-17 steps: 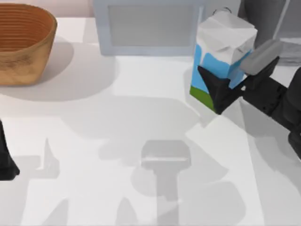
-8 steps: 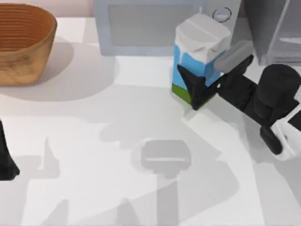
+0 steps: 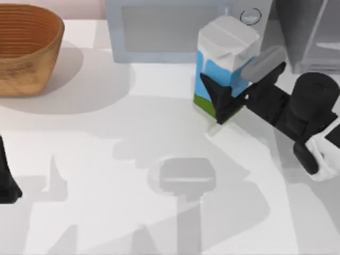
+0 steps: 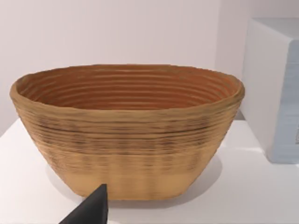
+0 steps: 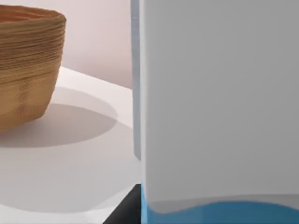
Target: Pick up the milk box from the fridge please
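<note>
Top view: right gripper point(image 3: 234, 95) clamped on milk box point(image 3: 226, 58), held at two o'clock, out of fridge point(image 3: 308, 32). Carry step; next, likely steady holding.

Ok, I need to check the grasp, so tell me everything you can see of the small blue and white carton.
The small carton with white folded gable top, light blue body and green base band stands roughly upright, in front of the white microwave's right end. The right gripper is closed on it from the right, one dark finger against its front lower face, a grey one at its far side. It looks like smooth card. Whether its base touches the white table is unclear.
</note>
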Motion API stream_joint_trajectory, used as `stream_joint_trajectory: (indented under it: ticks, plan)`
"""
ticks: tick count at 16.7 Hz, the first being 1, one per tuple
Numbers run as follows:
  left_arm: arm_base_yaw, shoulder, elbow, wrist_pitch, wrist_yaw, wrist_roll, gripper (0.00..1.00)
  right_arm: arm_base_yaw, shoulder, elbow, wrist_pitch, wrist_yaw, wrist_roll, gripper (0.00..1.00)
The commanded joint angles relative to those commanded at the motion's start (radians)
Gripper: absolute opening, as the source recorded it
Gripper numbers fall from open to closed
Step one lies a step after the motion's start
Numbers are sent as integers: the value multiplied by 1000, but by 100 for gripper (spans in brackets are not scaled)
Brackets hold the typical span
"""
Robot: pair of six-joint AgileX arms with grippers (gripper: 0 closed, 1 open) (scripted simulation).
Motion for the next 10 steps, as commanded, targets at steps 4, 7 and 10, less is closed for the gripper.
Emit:
stream_joint_trajectory:
  ticks: [4, 7, 10]
  plan:
    - [0, 0, 0, 0, 0, 0, 100, 0, 0, 0, 0, 0, 0, 68]
    - [0, 0, 0, 0, 0, 0, 100, 0, 0, 0, 0, 0, 0, 90]
    - [0, 0, 0, 0, 0, 0, 100, 0, 0, 0, 0, 0, 0, 100]
